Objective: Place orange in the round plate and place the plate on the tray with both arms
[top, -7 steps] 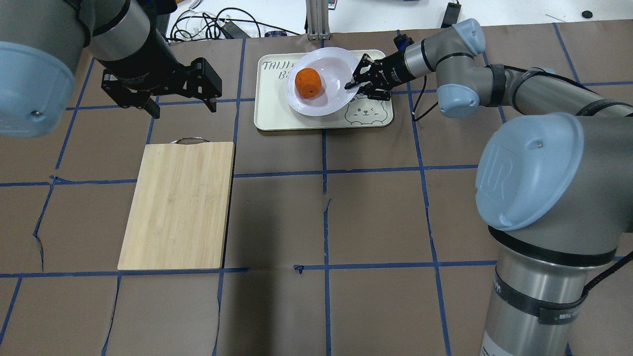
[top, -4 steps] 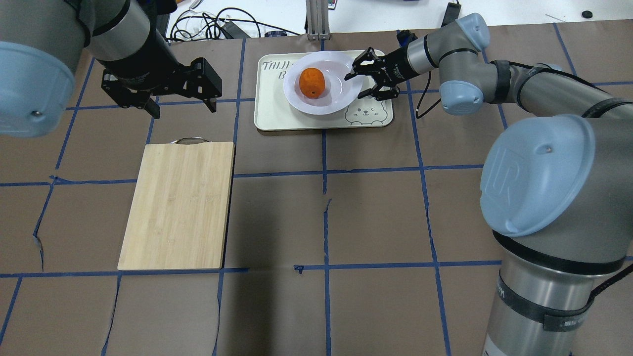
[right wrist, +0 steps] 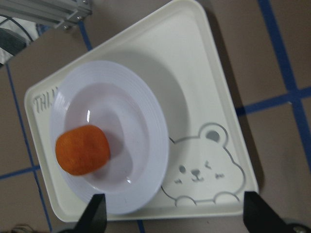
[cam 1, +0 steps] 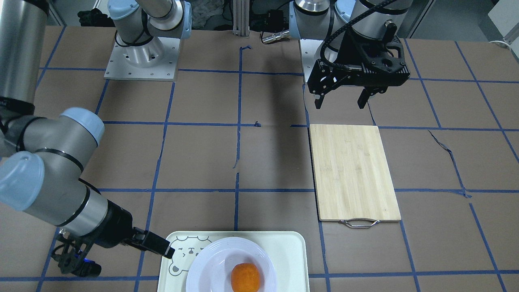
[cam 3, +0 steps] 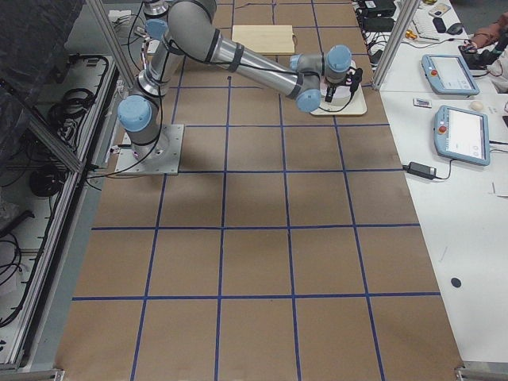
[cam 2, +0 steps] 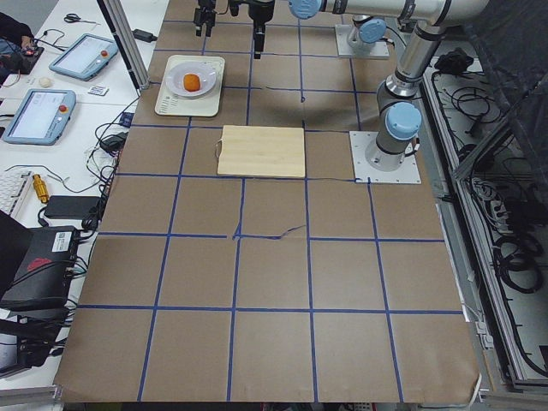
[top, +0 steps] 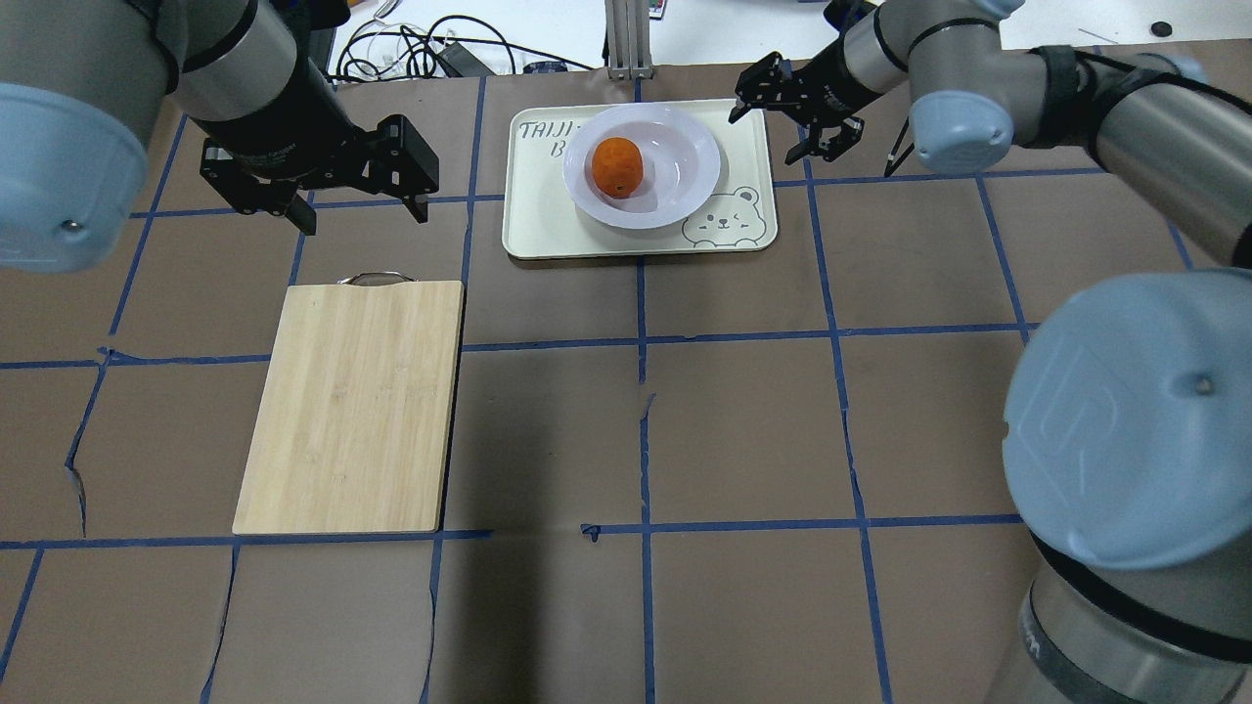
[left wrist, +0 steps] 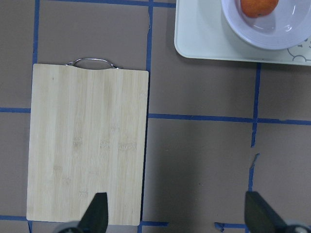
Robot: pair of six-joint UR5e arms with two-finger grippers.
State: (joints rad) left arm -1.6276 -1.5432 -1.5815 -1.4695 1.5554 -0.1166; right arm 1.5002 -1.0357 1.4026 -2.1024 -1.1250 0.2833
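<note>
Fingers (right wrist: 96, 216) of the right gripper (top: 763, 137) are spread wide and holding nothing. They hang off the right side of the tray (top: 548, 227), apart from the round plate (top: 691, 147). A second ago those same fingers were pinched on the plate's right rim, and the plate sat a little tilted over the tray. A moment after that they had sprung open just beside the rim. Now the arm has drawn back and away toward the table's far edge, so the let-go is over and it's plainly backing off.

The plate lies flat on the tray, over its middle, with its rim just beside the bear face. The orange (top: 617, 166) sits in the sunken centre, a bit left of middle. It looks to have kept its place through the release, as far as I can see from here.

Over on the other side nothing has budged. The left gripper (top: 365, 217) hovers where it was, above the table by the long side of the bamboo board (top: 352, 406). Its fingers (left wrist: 97, 214) are wide apart and empty.

To my eye the job is as good as finished: fruit in the plate, plate on the tray, both grippers off it. What's left, I'd guess, is only for the right arm to clear out without clipping the tray's corner.
</note>
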